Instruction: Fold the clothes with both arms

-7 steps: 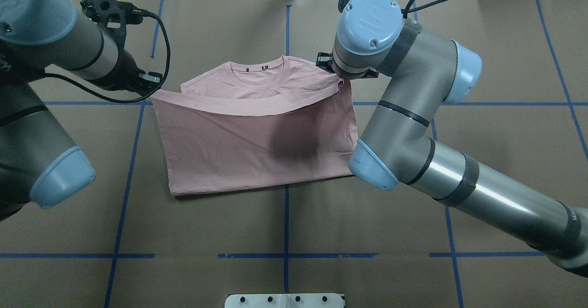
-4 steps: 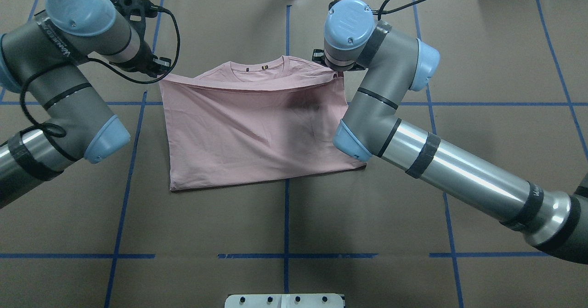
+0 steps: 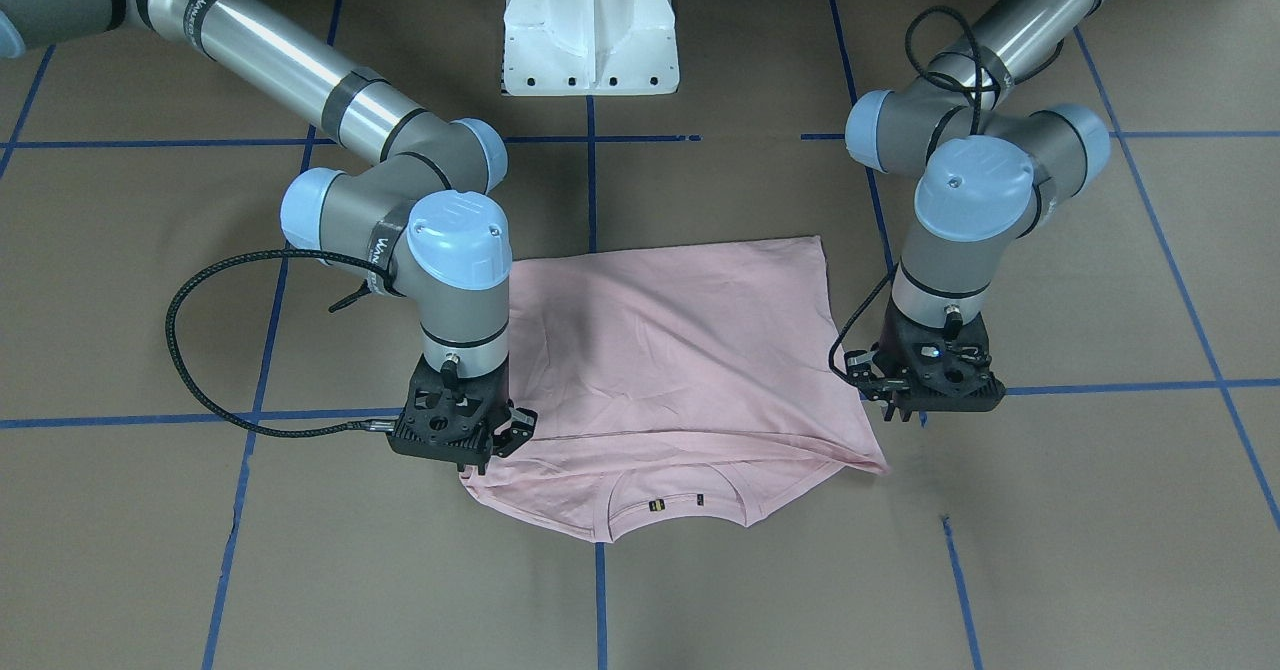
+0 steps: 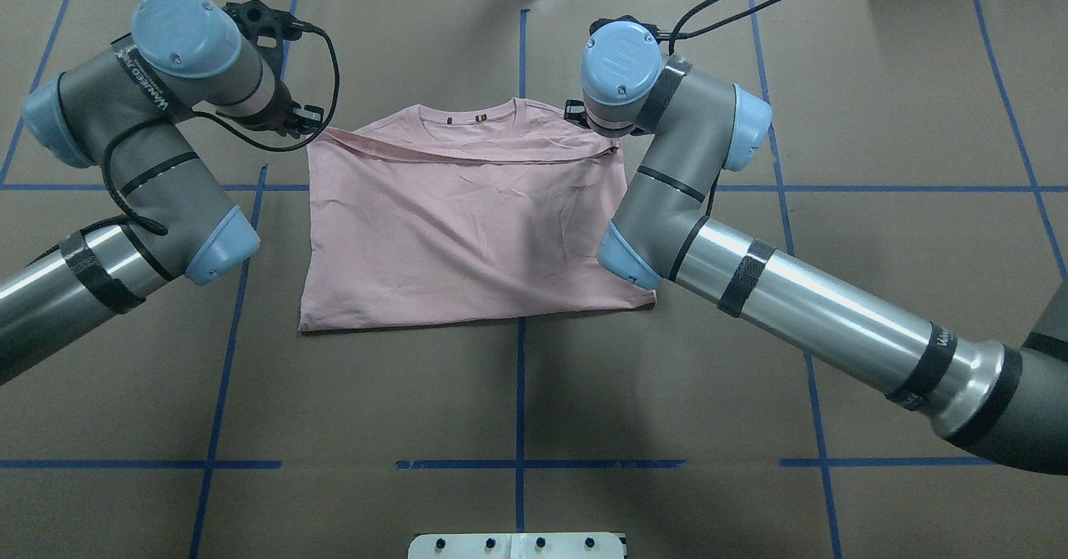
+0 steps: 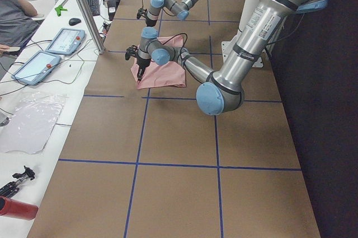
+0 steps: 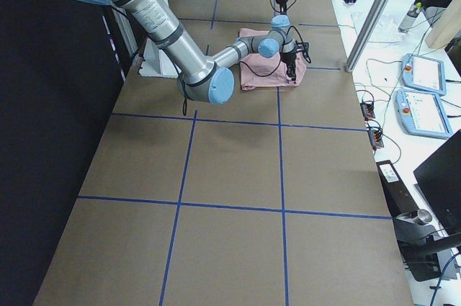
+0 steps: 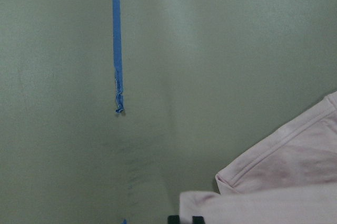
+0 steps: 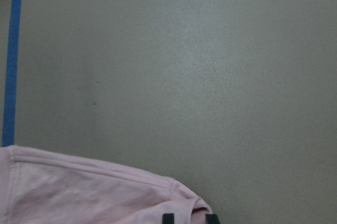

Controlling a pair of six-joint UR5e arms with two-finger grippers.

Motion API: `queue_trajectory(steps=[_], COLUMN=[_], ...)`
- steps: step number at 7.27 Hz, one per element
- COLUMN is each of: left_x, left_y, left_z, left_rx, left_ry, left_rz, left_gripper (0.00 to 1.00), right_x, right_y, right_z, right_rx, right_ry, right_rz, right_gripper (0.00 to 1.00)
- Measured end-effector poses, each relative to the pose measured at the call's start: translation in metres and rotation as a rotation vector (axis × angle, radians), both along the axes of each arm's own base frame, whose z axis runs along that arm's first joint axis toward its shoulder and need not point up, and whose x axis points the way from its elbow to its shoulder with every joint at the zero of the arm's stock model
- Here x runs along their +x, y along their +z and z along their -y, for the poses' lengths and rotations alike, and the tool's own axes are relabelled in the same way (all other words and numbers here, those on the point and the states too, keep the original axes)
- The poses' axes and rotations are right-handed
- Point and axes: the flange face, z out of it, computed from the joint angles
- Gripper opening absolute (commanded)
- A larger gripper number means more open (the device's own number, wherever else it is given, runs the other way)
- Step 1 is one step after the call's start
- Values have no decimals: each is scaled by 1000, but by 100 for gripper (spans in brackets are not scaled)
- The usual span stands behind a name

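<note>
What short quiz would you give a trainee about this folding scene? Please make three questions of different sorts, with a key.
1. True or false: the shirt lies with its collar toward the base.
2. Where do the two sets of jaws stand? A: by the shirt's two collar-end corners. B: by its two corners nearest the base. C: together over its middle.
3. Fill in: in the front-facing view, the arm on the picture's left is the robot's ____ arm.
Key: 1 false; 2 A; 3 right.
</note>
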Motion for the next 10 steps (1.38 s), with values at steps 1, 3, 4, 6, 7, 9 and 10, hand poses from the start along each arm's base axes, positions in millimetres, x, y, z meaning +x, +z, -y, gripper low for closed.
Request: queue_trajectory(steps=[1, 3, 4, 6, 7, 9, 10], left_x=[-5, -23, -25, -16, -3, 28, 38], left_y=[-6, -20, -21, -21, -12, 10, 21], left_z=[-7, -46, -82, -158, -183, -203, -204], left_rx=[21, 52, 32, -64, -111, -161, -173], left_ry=[2, 25, 43, 31, 1, -29, -31], left_rz=[-21, -87, -131, -208, -213, -181, -163], left_gripper=[100, 100, 100, 66, 65, 66, 66], right_x=[5, 37, 58, 85, 89, 91, 91], right_y=[-7, -9, 3, 14, 15, 15, 14], right_z=[1, 2, 0, -10, -12, -13, -13], right_rx=[25, 77, 122, 173, 180, 183, 183], right_ry=[-21, -159, -236, -289, -293, -293, -293], right_rz=[0, 20, 12, 9, 10, 12, 13], right_gripper=[100, 100, 100, 100, 100, 100, 100])
